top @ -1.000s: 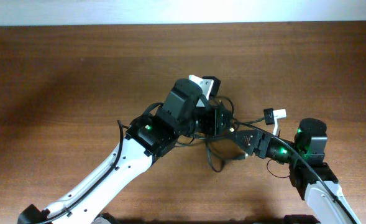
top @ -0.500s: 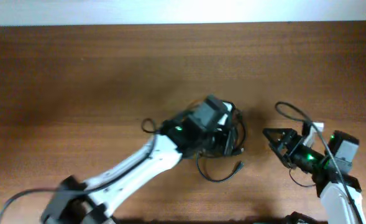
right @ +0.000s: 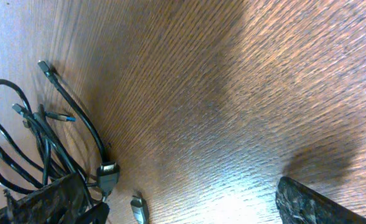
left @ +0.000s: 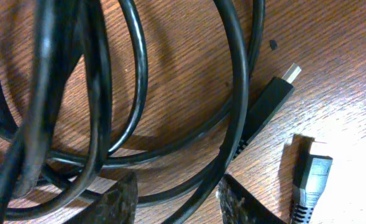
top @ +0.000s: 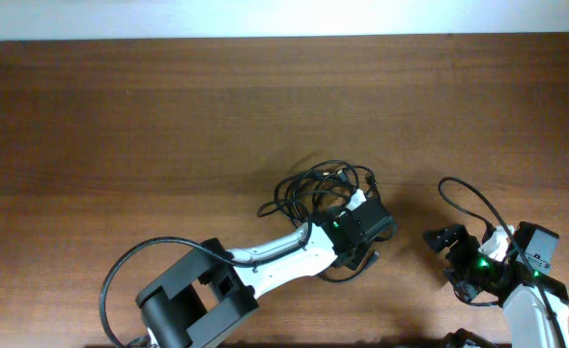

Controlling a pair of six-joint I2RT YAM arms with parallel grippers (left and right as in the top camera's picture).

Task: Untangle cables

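Note:
The cables [top: 323, 188] are a tangle of thin black cords in loops at the table's middle. My left gripper [top: 366, 237] sits low at the tangle's front right edge. In the left wrist view its jaws [left: 176, 186] are open, with two cord strands [left: 232, 124] running through the gap; the fingertips touch neither. Two plugs [left: 276, 93] lie just to the right. My right gripper [top: 440, 237] is open and empty, apart from the tangle on its left. In the right wrist view [right: 183, 199] the cables [right: 40, 143] lie at the far left beside two loose plugs [right: 108, 171].
A thicker black wire [top: 472, 198] fixed to the right arm loops over the table at the right. The table's pale far edge [top: 284, 19] runs along the top. Bare wood [right: 232, 93] lies between the right gripper and the tangle.
My left arm has swung from over the tangle's upper left to its front right edge, uncovering the loops. My right gripper has drawn back to the right, away from the cables.

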